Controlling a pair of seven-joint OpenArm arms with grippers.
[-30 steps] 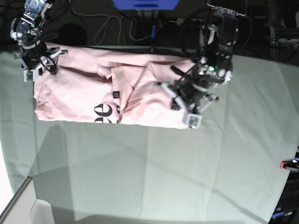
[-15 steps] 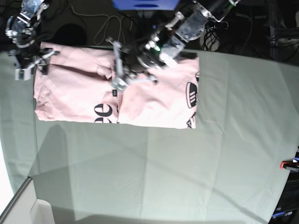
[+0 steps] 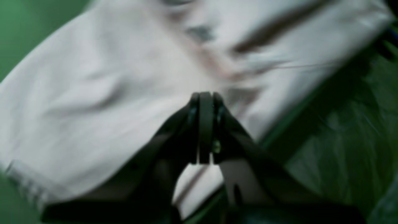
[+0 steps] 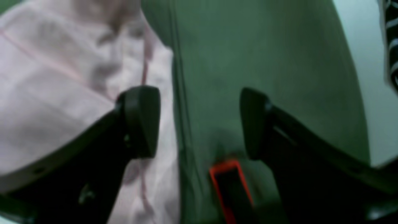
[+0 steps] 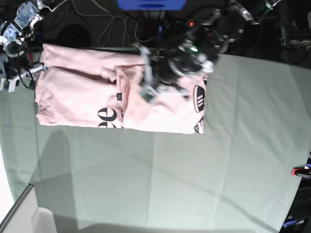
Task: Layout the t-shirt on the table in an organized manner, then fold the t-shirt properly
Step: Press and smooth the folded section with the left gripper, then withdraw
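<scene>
The pale pink t-shirt lies folded in a long band at the table's far left, with black lettering on its near edge and a print at its right end. My left gripper hovers over the shirt's middle. In the left wrist view it is shut with nothing between its fingers, above blurred pink cloth. My right gripper is at the shirt's far left corner. The right wrist view shows it open, one finger over the shirt's edge, the other over the table cloth.
A red clamp sits below my right gripper, and another is at the table's right edge. Cables and dark equipment run along the far side. A pale box corner shows at the near left.
My left arm swung from the shirt's right end to its middle, then a little way back; the print end now lies flat. My right gripper opened wider and drew left off the corner.
</scene>
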